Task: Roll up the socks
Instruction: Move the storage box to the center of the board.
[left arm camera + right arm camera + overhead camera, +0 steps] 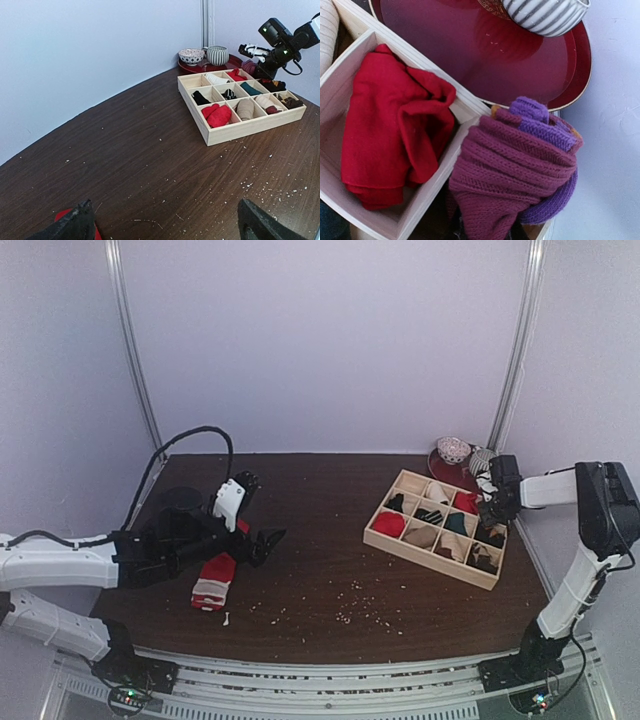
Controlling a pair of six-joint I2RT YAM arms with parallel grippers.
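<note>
Left fingers [75, 226] spread wide — arm level above red sock [220, 570].

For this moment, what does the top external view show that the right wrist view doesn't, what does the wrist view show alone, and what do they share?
Only top external: the red sock with a striped cuff lying flat on the table, with the left pincer open by it.
Only right wrist: the magenta and purple sock, bunched up close at the tray's corner.
Both: the wooden divided tray, the red sock bundle in one compartment, and the dark red plate.
</note>
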